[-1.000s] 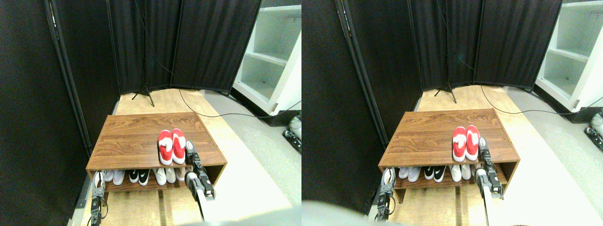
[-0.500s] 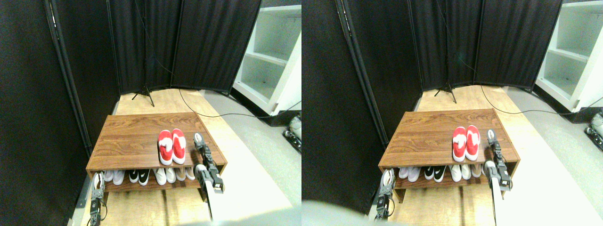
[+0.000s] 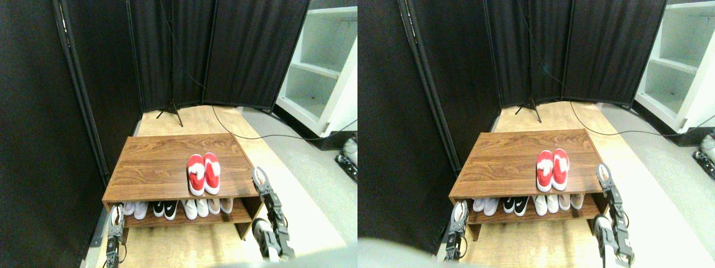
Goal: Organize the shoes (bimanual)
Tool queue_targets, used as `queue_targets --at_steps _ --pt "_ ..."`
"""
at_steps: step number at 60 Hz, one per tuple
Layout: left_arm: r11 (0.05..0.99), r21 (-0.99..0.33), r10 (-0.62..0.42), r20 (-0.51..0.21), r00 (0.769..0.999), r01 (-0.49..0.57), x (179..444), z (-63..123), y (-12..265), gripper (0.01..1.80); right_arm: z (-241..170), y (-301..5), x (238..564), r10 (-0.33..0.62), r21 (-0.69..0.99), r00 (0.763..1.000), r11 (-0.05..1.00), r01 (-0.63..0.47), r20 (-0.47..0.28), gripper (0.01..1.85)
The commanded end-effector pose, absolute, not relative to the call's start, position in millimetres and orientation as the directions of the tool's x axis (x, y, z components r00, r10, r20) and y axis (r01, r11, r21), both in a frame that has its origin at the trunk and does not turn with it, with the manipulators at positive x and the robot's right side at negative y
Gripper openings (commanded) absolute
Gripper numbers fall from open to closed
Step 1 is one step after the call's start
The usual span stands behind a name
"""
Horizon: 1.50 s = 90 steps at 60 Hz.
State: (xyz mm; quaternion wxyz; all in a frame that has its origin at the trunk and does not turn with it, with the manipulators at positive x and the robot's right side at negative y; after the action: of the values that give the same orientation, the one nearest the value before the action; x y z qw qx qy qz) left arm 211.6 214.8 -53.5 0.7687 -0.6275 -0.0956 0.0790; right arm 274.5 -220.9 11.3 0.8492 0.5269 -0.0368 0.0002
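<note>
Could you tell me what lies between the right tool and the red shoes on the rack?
In the stereo pair view, only bare wood of the rack top lies between the right tool and the red shoes.

A low wooden shoe rack [image 3: 162, 162] is seen on a pale wood floor [image 3: 190, 120]. On its lower shelf, a row of shoes [image 3: 177, 207] is lined up along the front edge: white ones at the left end, a black-and-white pair beside them, then white and beige ones toward the right end. Black curtain panels [image 3: 184, 50] are set behind and to the left of the rack. A thin stand [image 3: 170, 109] is placed at the curtain's foot, and a black cable [image 3: 262, 135] is trailed past the rack's back right corner. A white shelving unit [image 3: 321, 72] is seen at the far right.
</note>
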Motion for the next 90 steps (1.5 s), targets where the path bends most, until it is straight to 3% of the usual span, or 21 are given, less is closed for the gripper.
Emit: queue_targets --at_steps 1,23,26,30,32,33,38,46,57,69,78,90 --pt "0.2 -0.979 0.235 0.081 0.969 0.034 215 -46.1 215 0.05 22 -217 242 -0.056 0.893 0.994 0.446 -0.058 0.092 0.01" --pt "0.213 -0.977 0.202 0.062 0.978 0.018 219 -43.0 212 0.15 -5 -197 207 0.018 0.918 0.999 0.396 -0.034 0.029 0.01" --pt "0.216 -0.976 0.2 0.062 0.978 0.017 219 -43.3 211 0.23 -6 -195 208 0.036 0.908 0.999 0.417 -0.043 0.031 0.01" --pt "0.23 -0.973 0.184 0.059 0.981 0.016 218 -43.2 210 0.6 -8 -190 208 0.046 0.916 0.999 0.401 -0.032 0.014 0.01" --pt "0.231 -0.973 0.182 0.058 0.982 0.015 218 -43.4 210 0.66 -8 -190 208 0.048 0.915 0.999 0.402 -0.033 0.015 0.01" --pt "0.232 -0.973 0.183 0.056 0.981 0.013 217 -43.1 209 0.81 -9 -188 208 0.072 0.923 0.997 0.383 -0.042 0.016 0.01" --pt "0.247 -0.969 0.207 0.065 0.976 0.012 215 -41.0 206 0.92 -11 -184 210 0.093 0.94 0.996 0.34 -0.034 0.002 0.01" --pt "0.265 -0.963 0.252 0.107 0.962 0.038 214 -37.3 201 0.72 -11 -181 214 0.098 0.95 0.995 0.31 -0.031 0.0 0.01" --pt "0.263 -0.964 0.239 0.106 0.965 0.041 214 -36.4 198 0.68 -13 -181 218 0.107 0.96 0.994 0.279 -0.031 0.001 0.01" --pt "0.251 -0.967 0.301 0.131 0.944 0.054 218 -38.7 194 0.53 -13 -181 220 0.107 0.956 0.994 0.29 -0.036 0.005 0.01" --pt "0.251 -0.967 0.287 0.113 0.951 0.039 220 -40.1 193 0.52 -12 -181 220 0.096 0.968 0.995 0.25 -0.018 -0.007 0.01" --pt "0.238 -0.971 0.279 0.087 0.956 0.019 221 -42.2 191 0.47 -12 -181 221 0.095 0.953 0.995 0.301 -0.035 0.006 0.01"
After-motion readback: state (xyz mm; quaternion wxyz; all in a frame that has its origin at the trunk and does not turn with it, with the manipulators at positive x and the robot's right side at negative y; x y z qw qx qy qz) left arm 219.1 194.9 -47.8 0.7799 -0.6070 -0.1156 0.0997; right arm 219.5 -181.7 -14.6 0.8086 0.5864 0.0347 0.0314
